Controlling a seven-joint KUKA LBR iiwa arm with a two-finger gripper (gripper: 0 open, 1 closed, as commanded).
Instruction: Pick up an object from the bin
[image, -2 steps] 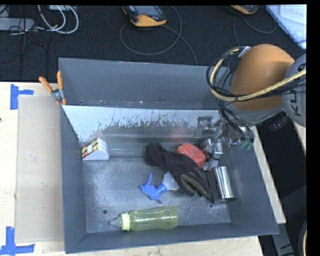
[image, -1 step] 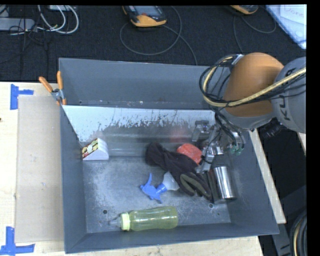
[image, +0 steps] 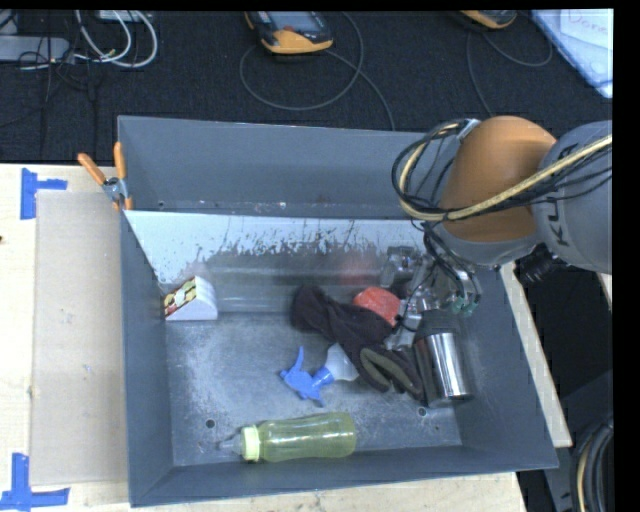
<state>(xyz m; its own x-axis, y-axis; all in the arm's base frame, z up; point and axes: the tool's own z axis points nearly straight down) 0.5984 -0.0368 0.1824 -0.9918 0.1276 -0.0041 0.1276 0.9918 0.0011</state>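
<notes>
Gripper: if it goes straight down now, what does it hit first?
Probably the black cloth, by the red thing; the gripper hangs over their right edge. Depth is unclear.

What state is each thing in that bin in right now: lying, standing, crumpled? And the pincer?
pincer: low at the right, beside the red thing.
yellow-green bottle: on its side along the front wall of the bin.
metal cylinder: on its side near the right wall.
dark cloth: crumpled, in the middle.
white box: at the left wall, apart from the rest.
blue plastic piece: lying on the floor beside the dark cloth.
</notes>
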